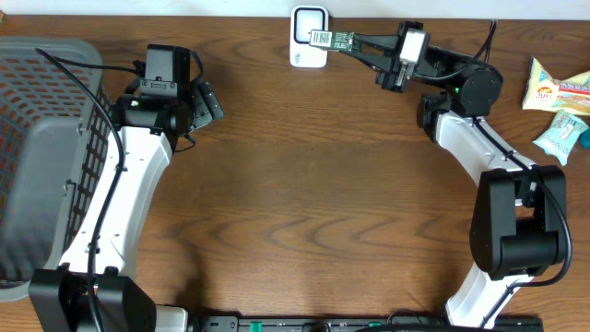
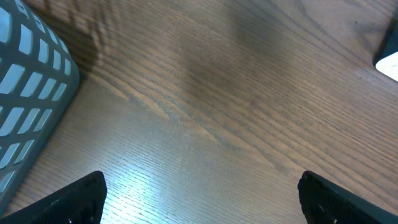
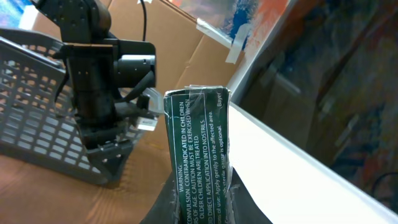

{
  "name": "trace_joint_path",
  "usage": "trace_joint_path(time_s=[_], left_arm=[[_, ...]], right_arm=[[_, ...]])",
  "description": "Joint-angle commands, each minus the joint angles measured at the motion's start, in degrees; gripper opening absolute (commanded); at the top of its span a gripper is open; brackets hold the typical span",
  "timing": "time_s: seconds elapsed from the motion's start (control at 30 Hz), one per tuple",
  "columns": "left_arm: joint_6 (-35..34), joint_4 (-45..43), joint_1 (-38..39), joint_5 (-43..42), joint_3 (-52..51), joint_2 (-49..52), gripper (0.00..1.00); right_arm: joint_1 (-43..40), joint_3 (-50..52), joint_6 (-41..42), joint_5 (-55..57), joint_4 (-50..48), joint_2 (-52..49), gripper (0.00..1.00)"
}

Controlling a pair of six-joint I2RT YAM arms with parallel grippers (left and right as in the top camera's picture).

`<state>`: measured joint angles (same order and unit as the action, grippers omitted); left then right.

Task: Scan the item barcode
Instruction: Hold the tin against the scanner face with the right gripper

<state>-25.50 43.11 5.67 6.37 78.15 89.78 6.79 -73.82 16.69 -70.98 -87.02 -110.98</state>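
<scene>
The item is a slim dark green box with white print and a barcode label at its far end. My right gripper is shut on its near end and holds it over the white scanner at the table's back edge. In the right wrist view the green box stands up between my fingers, with a white surface just to its right. My left gripper hangs open over bare wood at the left. Its two fingertips sit far apart with nothing between them.
A grey plastic basket fills the left side, close to the left arm; its wall shows in the left wrist view. Two snack packets lie at the far right edge.
</scene>
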Motion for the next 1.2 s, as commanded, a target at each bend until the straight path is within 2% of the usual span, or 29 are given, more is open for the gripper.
trace_joint_path(time_s=[0.0,0.47,1.17], left_arm=[[-0.11,0.15,-0.24,0.76,-0.26,-0.07,0.98],[-0.11,0.15,-0.24,0.76,-0.26,-0.07,0.98],[-0.11,0.15,-0.24,0.76,-0.26,-0.07,0.98]], right_arm=[[0.44,-0.59,1.73,0.13,0.72,-0.26,0.01],[0.79,-0.59,2.82,0.15,5.68,-0.26,0.01],[0.87,-0.59,3.04,0.13,5.88,-0.26,0.01]])
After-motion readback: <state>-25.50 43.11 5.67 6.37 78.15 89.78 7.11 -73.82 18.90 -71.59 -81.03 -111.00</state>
